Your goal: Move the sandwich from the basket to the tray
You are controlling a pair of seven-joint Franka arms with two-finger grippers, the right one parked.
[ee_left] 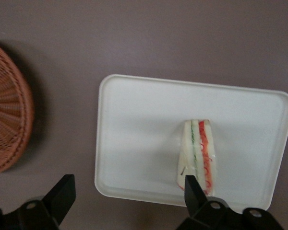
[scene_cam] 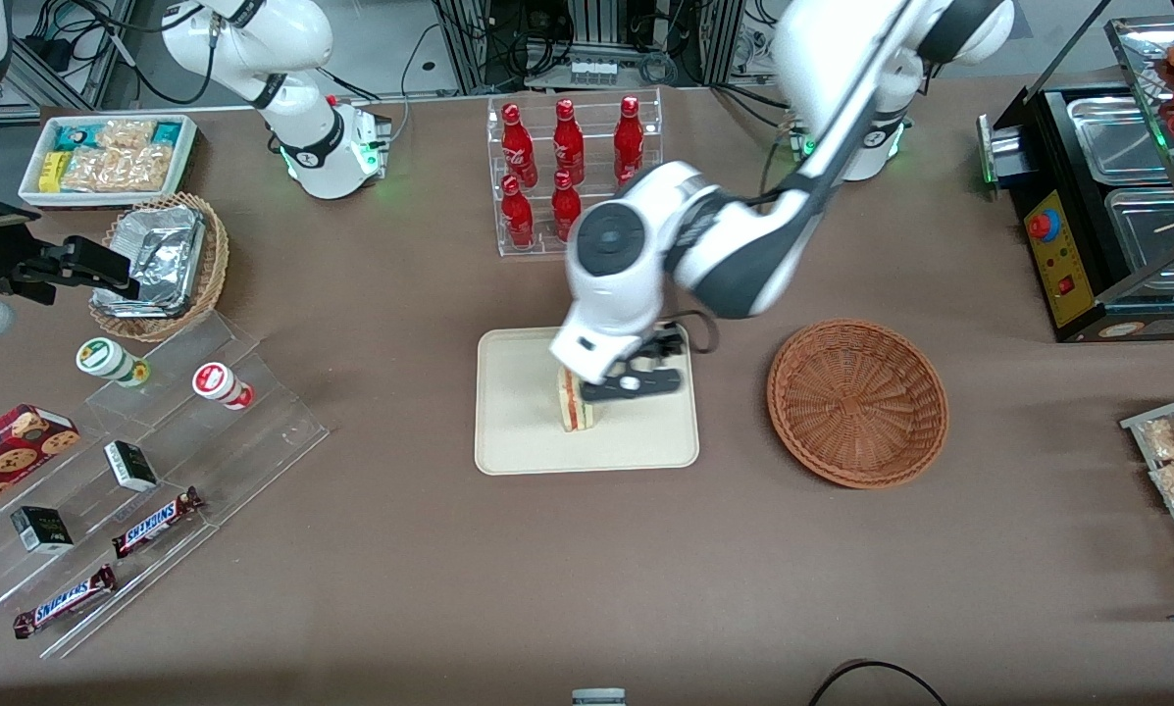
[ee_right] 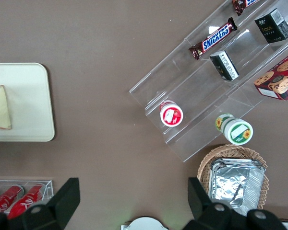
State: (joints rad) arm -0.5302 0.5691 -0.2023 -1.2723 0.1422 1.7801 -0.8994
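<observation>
The sandwich (scene_cam: 576,404) (ee_left: 198,155) (ee_right: 0,108) stands on its edge on the cream tray (scene_cam: 518,431) (ee_left: 134,124) (ee_right: 29,96), its red and green filling layers facing up. My left gripper (scene_cam: 634,378) (ee_left: 127,181) hovers well above the tray, beside the sandwich, open wide with nothing between its fingers. One fingertip (ee_left: 189,184) overlaps the sandwich's end in the wrist view, and the other sits off the tray's rim. The reddish-brown wicker basket (scene_cam: 856,402) (ee_left: 5,124) sits beside the tray toward the working arm's end, with nothing in it.
A clear rack of red bottles (scene_cam: 567,172) stands farther from the front camera than the tray. Toward the parked arm's end are acrylic steps with snacks (scene_cam: 145,441), a tan basket of foil trays (scene_cam: 160,265) and a white bin (scene_cam: 106,157). A black warmer (scene_cam: 1106,206) stands at the working arm's end.
</observation>
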